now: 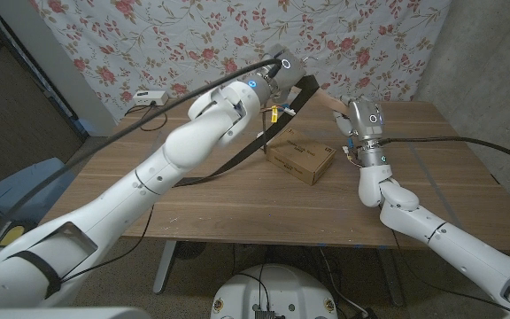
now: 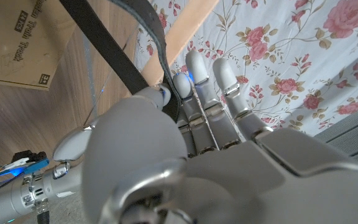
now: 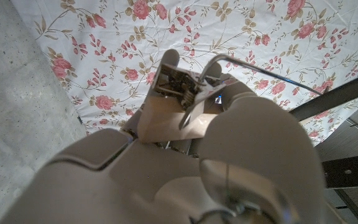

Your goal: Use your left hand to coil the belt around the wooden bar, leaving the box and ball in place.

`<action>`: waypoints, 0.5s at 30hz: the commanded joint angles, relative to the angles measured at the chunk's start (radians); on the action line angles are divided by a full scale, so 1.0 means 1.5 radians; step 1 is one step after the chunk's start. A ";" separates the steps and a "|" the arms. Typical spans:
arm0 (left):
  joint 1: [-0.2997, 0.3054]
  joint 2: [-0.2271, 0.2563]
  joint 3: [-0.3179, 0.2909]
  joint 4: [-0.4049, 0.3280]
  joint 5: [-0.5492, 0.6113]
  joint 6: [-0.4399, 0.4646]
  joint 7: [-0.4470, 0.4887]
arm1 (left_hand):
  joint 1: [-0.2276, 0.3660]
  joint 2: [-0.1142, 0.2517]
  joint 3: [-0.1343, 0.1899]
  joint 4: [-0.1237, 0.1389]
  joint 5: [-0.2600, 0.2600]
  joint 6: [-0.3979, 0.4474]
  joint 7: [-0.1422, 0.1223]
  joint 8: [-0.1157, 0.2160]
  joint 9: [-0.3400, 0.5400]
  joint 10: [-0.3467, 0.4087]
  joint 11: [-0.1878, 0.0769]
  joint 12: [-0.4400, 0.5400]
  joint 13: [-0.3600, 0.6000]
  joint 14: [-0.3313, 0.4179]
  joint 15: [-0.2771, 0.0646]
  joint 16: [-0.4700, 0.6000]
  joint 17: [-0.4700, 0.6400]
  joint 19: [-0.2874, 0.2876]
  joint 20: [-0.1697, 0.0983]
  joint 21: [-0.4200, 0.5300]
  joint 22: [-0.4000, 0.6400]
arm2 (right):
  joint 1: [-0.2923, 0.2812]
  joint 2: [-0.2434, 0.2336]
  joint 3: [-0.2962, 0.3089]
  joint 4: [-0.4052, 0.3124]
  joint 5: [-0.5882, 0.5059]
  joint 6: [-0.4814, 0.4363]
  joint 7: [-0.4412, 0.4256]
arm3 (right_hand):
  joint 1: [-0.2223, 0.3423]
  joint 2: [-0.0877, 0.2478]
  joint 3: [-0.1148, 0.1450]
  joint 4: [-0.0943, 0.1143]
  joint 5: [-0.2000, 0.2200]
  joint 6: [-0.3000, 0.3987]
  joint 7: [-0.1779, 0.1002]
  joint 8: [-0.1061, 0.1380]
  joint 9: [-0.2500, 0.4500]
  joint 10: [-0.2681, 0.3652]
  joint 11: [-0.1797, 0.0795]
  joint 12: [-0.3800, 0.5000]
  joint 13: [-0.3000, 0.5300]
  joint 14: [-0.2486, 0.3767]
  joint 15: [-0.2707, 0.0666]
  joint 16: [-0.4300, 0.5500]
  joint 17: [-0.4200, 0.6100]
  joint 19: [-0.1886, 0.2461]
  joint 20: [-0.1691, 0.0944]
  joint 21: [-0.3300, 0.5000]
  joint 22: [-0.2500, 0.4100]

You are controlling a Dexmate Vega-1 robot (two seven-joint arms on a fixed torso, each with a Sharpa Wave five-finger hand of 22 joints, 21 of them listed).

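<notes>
My left hand (image 1: pixel 280 74) is raised over the middle of the table and pinches the black belt (image 1: pixel 237 151) between thumb and fingers (image 2: pixel 219 78). From there the belt (image 2: pixel 107 46) hangs slanting down to the tabletop on the robot's left. The pale wooden bar (image 1: pixel 328 99) slants up from my right hand (image 1: pixel 361 124) toward the left hand, and the belt's upper end (image 1: pixel 306 89) crosses it. In the left wrist view the bar (image 2: pixel 188 31) runs just behind the fingers. My right hand (image 3: pixel 185 143) holds the bar's lower end. The cardboard box (image 1: pixel 301 159) lies flat below both hands.
A white plug box (image 1: pixel 146 97) with a cable sits at the table's (image 1: pixel 237 208) back left corner. A flowered curtain (image 1: pixel 193 35) hangs behind. A blue seat (image 1: pixel 16 188) stands off the table's left side.
</notes>
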 commanded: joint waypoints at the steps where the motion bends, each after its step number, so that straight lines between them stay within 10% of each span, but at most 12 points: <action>1: -0.072 -0.004 0.000 -0.010 0.040 -0.048 -0.018 | 0.005 -0.004 0.011 0.012 0.013 0.005 -0.012 0.073 0.075 0.038 -0.048 -0.005 0.000 0.022 -0.047 -0.036 -0.047 -0.006 -0.011 -0.017 -0.019 | 0.020 0.015 -0.019 0.048 -0.001 0.003 -0.015 | 0.026 0.042 0.021 0.026 0.006 0.028 0.005 -0.004 0.004 -0.004 0.001 -0.004 -0.004 -0.006 -0.057 0.003 0.003 -0.011 -0.087 0.002 0.000; 15: -0.156 -0.015 -0.014 0.050 0.033 -0.061 0.000 | 0.005 -0.016 0.022 0.021 0.026 0.002 -0.016 0.078 0.074 0.037 -0.053 -0.004 0.001 0.053 -0.055 -0.099 -0.106 0.000 -0.008 -0.039 -0.045 | 0.033 0.018 -0.036 0.082 0.000 0.060 -0.085 | 0.023 0.039 0.019 0.031 0.012 0.028 0.000 -0.007 0.005 -0.007 0.001 -0.007 -0.007 -0.020 -0.057 -0.001 0.001 -0.020 -0.090 -0.001 -0.006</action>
